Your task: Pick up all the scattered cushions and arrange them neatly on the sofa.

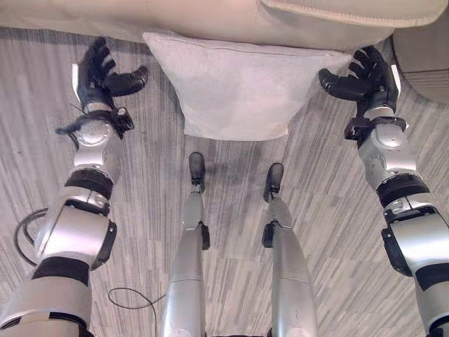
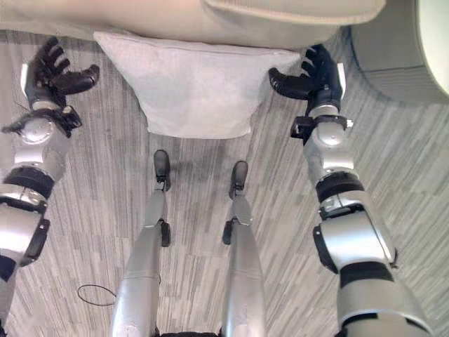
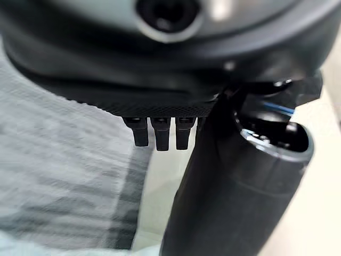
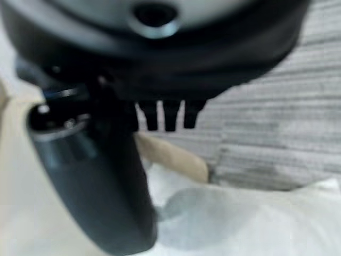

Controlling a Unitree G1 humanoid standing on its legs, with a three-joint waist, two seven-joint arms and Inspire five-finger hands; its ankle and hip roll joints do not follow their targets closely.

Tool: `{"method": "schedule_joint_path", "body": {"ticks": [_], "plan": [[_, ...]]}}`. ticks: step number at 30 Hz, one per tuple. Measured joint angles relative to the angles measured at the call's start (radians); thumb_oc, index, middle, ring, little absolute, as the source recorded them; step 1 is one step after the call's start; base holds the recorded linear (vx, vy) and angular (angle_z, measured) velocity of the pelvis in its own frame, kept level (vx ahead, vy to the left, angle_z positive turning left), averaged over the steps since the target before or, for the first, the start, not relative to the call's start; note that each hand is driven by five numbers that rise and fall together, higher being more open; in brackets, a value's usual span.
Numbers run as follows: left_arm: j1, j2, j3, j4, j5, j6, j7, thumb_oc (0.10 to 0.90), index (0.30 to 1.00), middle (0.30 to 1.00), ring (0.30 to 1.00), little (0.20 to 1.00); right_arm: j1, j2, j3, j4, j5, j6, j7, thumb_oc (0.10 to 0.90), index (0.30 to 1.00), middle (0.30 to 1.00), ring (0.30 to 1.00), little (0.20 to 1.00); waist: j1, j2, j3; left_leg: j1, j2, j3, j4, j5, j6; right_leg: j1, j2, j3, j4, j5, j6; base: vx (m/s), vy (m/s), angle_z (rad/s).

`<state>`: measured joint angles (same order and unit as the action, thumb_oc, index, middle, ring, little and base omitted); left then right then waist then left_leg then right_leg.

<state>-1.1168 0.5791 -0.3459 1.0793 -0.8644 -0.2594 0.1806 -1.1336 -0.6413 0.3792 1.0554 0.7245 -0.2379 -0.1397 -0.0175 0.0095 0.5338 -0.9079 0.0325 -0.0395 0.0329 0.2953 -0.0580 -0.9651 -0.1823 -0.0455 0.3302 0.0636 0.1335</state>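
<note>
A pale grey cushion (image 1: 235, 88) lies on the floor, leaning against the front of the beige sofa (image 1: 210, 17). My left hand (image 1: 98, 70) hovers off the cushion's left side, fingers relaxed and spread, a clear gap from the fabric. My right hand (image 1: 365, 74) is at the cushion's upper right corner, open, with its thumb close to or touching the corner. The right wrist view shows the cushion (image 4: 256, 218) just past the thumb (image 4: 96, 181). Neither hand holds anything.
Grey striped carpet (image 1: 140, 210) covers the floor around the cushion. A grey rounded piece of furniture (image 2: 400, 49) stands at the right of the sofa, close behind my right hand. A sofa seat cushion (image 1: 351, 10) overhangs the top right.
</note>
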Motion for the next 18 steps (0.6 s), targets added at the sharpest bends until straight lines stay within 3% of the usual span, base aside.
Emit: {"method": "schedule_joint_path", "body": {"ticks": [4,8,11,14,18], "plan": [[-0.001,-0.049,-0.051,0.005,-0.009,0.009,-0.032,0.800,0.900,0.900,0.900,0.900,-0.037,0.003,0.014,-0.003,-0.001,-0.006,-0.006,0.800,0.900,0.900,0.900,0.900,-0.002,0.001,-0.003,-0.056,0.003,-0.002,0.027,-0.004,-0.004,-0.060,0.001,0.002,0.035,-0.019,0.000,0.06,-0.026,0.02],[-0.070,-0.067,-0.123,0.015,0.002,0.031,-0.066,0.800,0.900,0.900,0.900,0.900,-0.133,-0.012,0.061,-0.050,-0.039,-0.025,-0.028,0.800,0.900,0.900,0.900,0.900,-0.026,0.003,-0.009,-0.165,0.010,0.006,0.038,-0.017,-0.013,-0.196,0.014,0.029,0.079,-0.033,-0.019,0.04,-0.007,-0.10],[-0.099,-0.103,-0.113,0.039,-0.010,0.037,-0.058,0.800,0.900,0.900,0.900,0.900,-0.151,0.009,0.069,-0.048,-0.059,-0.028,-0.035,0.800,0.900,0.900,0.900,0.900,-0.024,0.004,-0.009,-0.180,0.017,0.012,0.035,-0.021,-0.018,-0.224,0.024,0.048,0.086,-0.028,-0.021,0.02,-0.029,-0.11],[-0.108,-0.140,-0.103,0.056,-0.073,0.037,-0.052,0.800,0.900,0.900,0.900,0.900,-0.154,0.033,0.090,-0.045,-0.054,-0.030,-0.045,0.800,0.900,0.900,0.900,0.900,-0.025,0.036,-0.077,-0.245,0.022,0.003,0.033,-0.020,-0.018,-0.287,0.033,0.048,0.083,-0.022,-0.019,0.04,-0.013,-0.02],[-0.124,-0.140,-0.072,0.061,-0.096,0.037,-0.038,0.800,0.900,0.900,0.900,0.900,-0.169,0.084,0.098,-0.074,0.010,-0.038,-0.045,0.800,0.900,0.900,0.900,0.900,-0.044,0.037,-0.081,-0.271,0.033,0.005,0.039,-0.005,-0.023,-0.305,0.043,0.044,0.065,-0.002,-0.027,0.02,-0.009,-0.08]]}}
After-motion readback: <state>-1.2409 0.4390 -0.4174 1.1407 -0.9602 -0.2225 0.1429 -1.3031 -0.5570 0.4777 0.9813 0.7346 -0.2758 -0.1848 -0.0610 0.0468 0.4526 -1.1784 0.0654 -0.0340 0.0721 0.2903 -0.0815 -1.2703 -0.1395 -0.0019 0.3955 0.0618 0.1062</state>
